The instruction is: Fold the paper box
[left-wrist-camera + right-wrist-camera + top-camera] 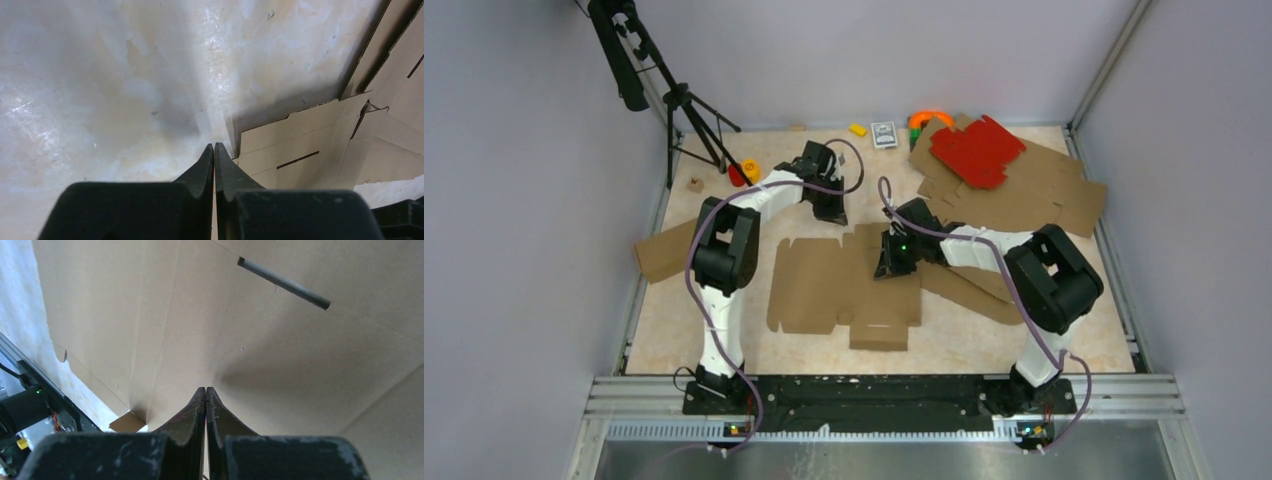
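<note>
Paper box [824, 285]: flat, unfolded, lying at the centre of your table [674, 330].
Your left gripper [214, 146]: jaws pressed together, holding nothing, tips over bare tabletop just off the box's 12 o'clock edge.
Your right gripper [205, 389]: jaws closed, empty, above the box's 2 o'clock panel.
Red sheet [976, 150]: at the table's 1 o'clock, on other cardboard [1044, 195].

Matt against gloss
The paper box [824, 285] is plain brown cardboard, dull and smooth; the table [100, 75] under it is mottled beige with a glossy sheen; the right gripper [206, 390] is black plastic, matt and scuffed; the red sheet [976, 150] is matt card
</note>
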`<move>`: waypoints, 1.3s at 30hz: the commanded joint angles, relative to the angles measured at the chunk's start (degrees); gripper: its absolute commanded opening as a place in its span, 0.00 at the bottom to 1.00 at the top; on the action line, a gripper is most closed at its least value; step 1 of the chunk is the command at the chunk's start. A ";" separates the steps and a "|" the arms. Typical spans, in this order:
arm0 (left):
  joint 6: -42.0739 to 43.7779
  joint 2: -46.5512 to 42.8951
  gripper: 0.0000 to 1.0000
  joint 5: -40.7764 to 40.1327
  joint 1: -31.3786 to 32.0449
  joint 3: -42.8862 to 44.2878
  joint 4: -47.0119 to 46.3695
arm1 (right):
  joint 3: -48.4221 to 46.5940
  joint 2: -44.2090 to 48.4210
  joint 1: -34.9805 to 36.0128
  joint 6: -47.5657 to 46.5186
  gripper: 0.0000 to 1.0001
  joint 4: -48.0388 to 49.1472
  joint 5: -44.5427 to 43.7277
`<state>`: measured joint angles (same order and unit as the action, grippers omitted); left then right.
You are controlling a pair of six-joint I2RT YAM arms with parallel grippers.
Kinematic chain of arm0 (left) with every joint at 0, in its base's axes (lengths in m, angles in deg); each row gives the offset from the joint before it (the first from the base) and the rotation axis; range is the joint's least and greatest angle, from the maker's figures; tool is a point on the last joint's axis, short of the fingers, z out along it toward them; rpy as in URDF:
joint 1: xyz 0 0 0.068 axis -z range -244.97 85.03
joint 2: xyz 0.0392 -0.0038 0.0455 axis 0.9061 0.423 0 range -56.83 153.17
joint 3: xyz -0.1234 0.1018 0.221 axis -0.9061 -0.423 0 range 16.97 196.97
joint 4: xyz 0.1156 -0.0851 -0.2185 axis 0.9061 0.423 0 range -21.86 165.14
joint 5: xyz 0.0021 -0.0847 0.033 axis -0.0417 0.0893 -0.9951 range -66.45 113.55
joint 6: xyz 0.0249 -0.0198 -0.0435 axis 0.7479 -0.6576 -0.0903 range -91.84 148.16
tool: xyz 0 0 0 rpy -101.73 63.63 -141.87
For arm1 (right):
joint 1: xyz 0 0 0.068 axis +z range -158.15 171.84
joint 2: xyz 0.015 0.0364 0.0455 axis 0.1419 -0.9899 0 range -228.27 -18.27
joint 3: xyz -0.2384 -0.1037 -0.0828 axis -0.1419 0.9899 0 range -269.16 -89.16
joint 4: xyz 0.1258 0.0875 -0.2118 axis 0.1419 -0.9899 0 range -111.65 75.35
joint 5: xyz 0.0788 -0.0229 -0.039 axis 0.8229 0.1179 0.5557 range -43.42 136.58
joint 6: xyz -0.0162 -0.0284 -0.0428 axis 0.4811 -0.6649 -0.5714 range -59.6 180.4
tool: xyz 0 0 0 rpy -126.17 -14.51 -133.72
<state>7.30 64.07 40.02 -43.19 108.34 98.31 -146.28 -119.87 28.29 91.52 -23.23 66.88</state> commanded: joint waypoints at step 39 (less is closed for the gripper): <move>-1.73 -11.09 0.00 8.19 0.95 -13.89 -0.17 | 2.18 -2.64 0.73 3.05 0.00 1.13 -4.17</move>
<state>5.59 55.48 47.36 -42.73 96.86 98.33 -144.93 -122.06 28.51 95.12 -21.52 67.23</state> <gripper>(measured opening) 0.001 0.003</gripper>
